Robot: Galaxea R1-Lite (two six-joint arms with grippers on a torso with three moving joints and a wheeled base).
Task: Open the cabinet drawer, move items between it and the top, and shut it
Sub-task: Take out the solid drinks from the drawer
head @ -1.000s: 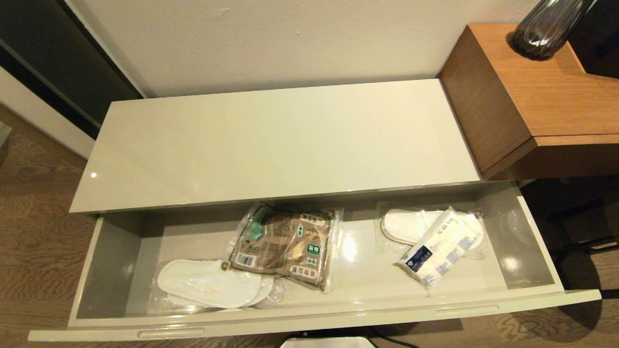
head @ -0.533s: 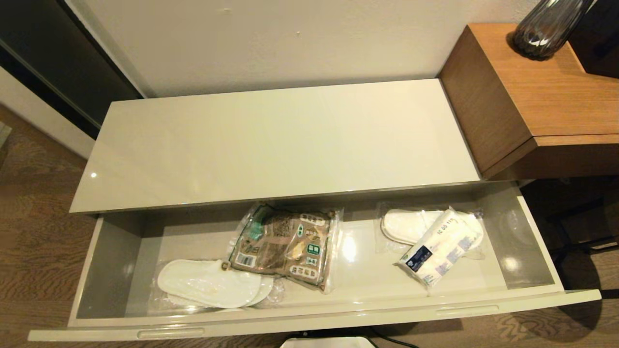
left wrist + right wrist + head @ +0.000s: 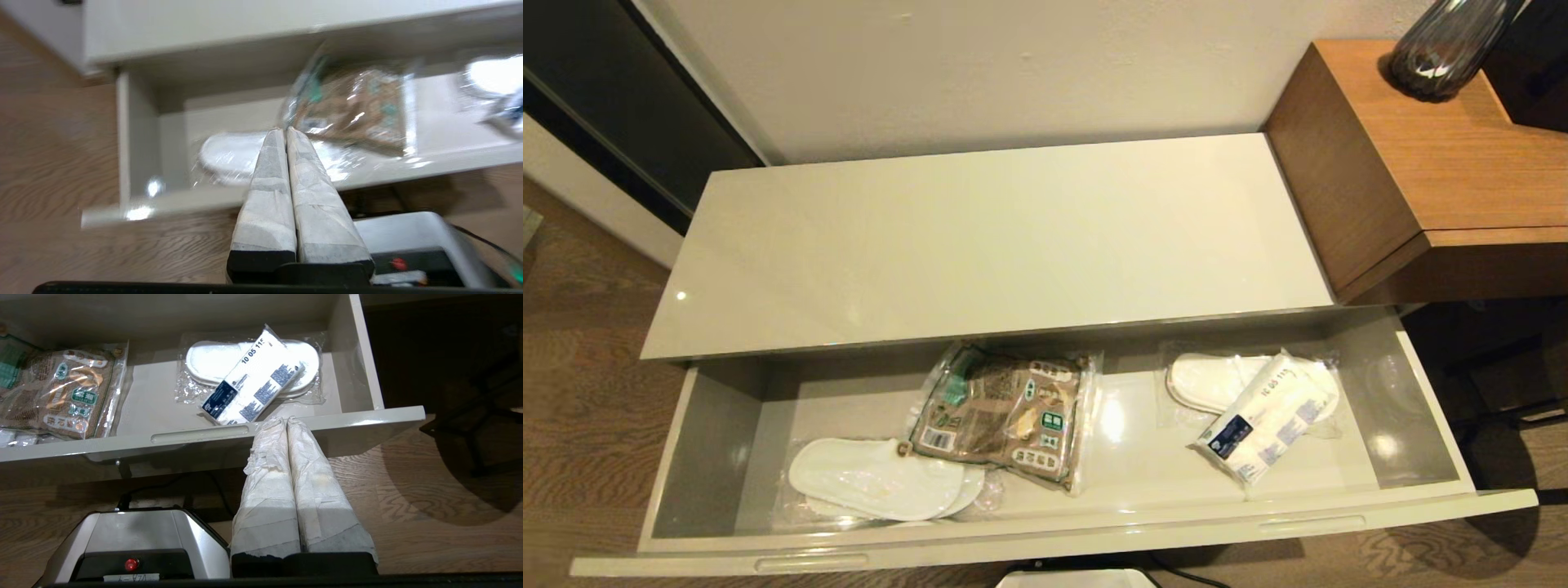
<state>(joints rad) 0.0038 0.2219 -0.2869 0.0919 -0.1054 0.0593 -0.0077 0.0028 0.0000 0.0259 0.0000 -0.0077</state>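
Only the left gripper has shifted in the last second: drawer (image 3: 1045, 523) open, snacks (image 3: 1005, 416) and tissues (image 3: 1262, 429) untouched inside, both grippers (image 3: 286, 132) (image 3: 286, 421) closed, empty, pre-reach.

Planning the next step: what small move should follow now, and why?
Probably move the left end effector over the drawer's left end towards the snack bag: the drawer is open, both items lie inside, the top is bare, and that end effector is shut just outside.

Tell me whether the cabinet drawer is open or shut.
Open: the cabinet drawer is pulled out, showing the snack bag and tissue pack lying inside.
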